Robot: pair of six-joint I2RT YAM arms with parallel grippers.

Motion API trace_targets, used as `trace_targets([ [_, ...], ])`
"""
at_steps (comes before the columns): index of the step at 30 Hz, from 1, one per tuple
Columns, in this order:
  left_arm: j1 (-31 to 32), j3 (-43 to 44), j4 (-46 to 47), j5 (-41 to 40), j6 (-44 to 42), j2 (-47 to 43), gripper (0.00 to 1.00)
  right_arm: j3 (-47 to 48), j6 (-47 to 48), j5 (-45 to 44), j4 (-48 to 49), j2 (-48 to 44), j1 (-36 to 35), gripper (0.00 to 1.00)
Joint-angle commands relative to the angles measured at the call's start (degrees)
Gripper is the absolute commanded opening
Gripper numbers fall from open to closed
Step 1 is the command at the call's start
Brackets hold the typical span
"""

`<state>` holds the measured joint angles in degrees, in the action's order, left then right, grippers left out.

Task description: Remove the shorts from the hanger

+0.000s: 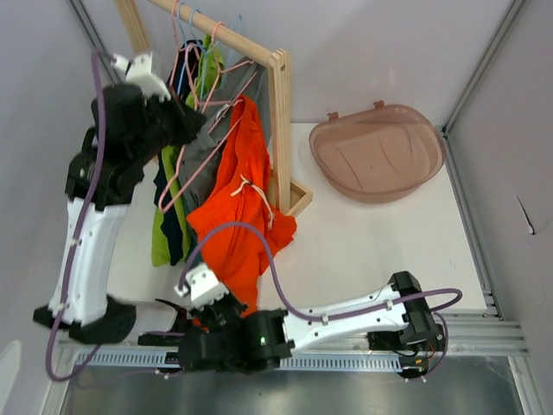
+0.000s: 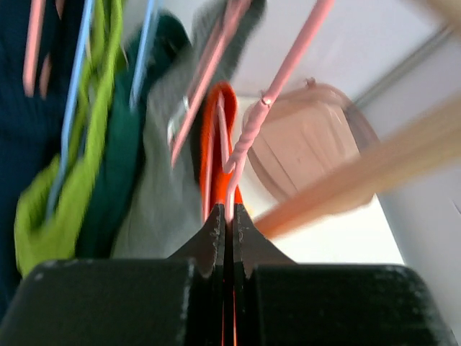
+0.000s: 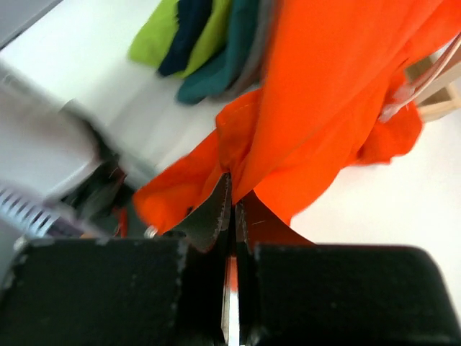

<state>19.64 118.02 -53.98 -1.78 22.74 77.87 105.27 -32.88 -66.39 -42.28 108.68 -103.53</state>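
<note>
Right pincer (image 3: 232, 191) tight on orange shorts (image 3: 324, 94)

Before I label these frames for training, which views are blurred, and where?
Top external view: sharp, evenly lit, the orange cloth shorts crisp. Left wrist view: motion-smeared, especially the lime green cloth shorts and pale wooden rail. Right wrist view: cloth sharp, left edge blurred.

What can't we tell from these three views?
1. Left wrist view: motion blur. The left gripper is shut, but whether on the pink hanger or the orange shorts is unclear.
2. Top view: the left arm's own body hides its fingertips.
3. Right wrist view: the right gripper pinches the orange shorts, which block most of the rack; the left side is blurred.
4. Right wrist view: navy shorts cut off by the top edge.
</note>
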Motion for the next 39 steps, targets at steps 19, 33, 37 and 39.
trace_targets([
  [19, 4.36, -21.25, 3.52, 3.11, -2.00, -30.76, 0.00, -19.31, 16.35, -22.70, 12.65, -42.23, -6.02, 0.00],
  [33, 4.36, -28.89, 7.92, 0.30, -2.79, -32.95, 0.00, 6.67, 59.06, 15.92, 35.78, -39.80, 45.84, 0.00],
  [37, 4.36, -30.12, 8.71, -1.03, -3.67, -33.04, 0.00, 23.89, 60.05, 28.65, 31.75, -28.29, 59.91, 0.00],
  [39, 4.36, -30.56, 9.24, -1.56, -3.76, -32.60, 0.00, 34.70, 59.17, 31.92, 28.67, -20.29, 66.57, 0.00],
])
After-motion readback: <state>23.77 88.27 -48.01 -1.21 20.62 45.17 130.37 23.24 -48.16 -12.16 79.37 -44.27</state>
